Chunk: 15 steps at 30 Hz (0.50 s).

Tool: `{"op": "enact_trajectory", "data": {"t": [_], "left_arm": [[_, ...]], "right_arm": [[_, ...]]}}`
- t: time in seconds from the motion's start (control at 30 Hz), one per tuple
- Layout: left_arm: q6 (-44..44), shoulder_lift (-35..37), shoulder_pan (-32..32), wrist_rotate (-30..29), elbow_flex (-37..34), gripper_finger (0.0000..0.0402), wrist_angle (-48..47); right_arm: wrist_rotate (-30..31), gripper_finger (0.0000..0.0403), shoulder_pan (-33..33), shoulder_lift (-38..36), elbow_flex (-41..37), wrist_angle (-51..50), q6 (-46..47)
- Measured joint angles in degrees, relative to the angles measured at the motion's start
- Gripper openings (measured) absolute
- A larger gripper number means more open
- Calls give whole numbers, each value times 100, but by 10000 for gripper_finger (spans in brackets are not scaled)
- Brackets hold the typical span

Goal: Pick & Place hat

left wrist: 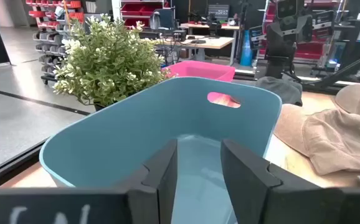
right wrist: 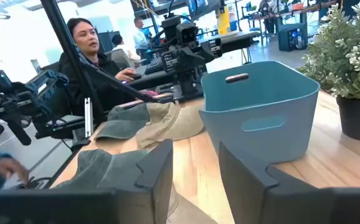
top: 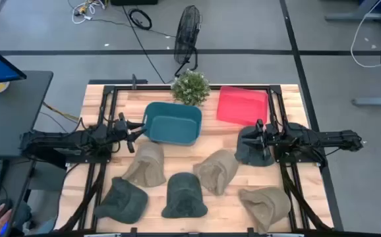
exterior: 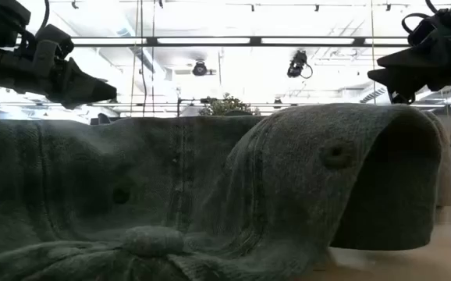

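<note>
Several hats lie on the wooden table: tan ones point(top: 144, 164), point(top: 217, 171), point(top: 264, 205) and dark green ones point(top: 121, 199), point(top: 185, 195). One more dark hat point(top: 248, 153) rests crown up beneath my right gripper point(top: 259, 128), which hovers open above it point(right wrist: 195, 146); that hat shows below the fingers point(right wrist: 102, 169). My left gripper point(top: 138, 130) is open and raised at the left rim of the teal bin point(top: 173, 122), looking into it point(left wrist: 198, 146). In the low view both grippers point(exterior: 104, 90), point(exterior: 381, 78) hang well above the table.
A red tray point(top: 242, 105) and a potted plant point(top: 190, 87) stand at the far edge beside the teal bin point(left wrist: 136, 130). A dark green hat point(exterior: 288, 179) fills the low view close to the camera. A person sits beyond the table's left side.
</note>
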<state>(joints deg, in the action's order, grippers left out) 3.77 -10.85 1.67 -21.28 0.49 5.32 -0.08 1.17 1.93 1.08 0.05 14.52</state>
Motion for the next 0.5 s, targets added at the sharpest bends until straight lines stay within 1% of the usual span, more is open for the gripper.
{"op": "enact_trajectory", "data": {"t": [0.33,0.5], "left_arm": [[2,0,-2,2,0,126,0],[2,0,-1,2,0,126,2]], "right_arm": [[0,135,-2,1,0,0,-2],[8,135,0,1,0,0,-722]]}}
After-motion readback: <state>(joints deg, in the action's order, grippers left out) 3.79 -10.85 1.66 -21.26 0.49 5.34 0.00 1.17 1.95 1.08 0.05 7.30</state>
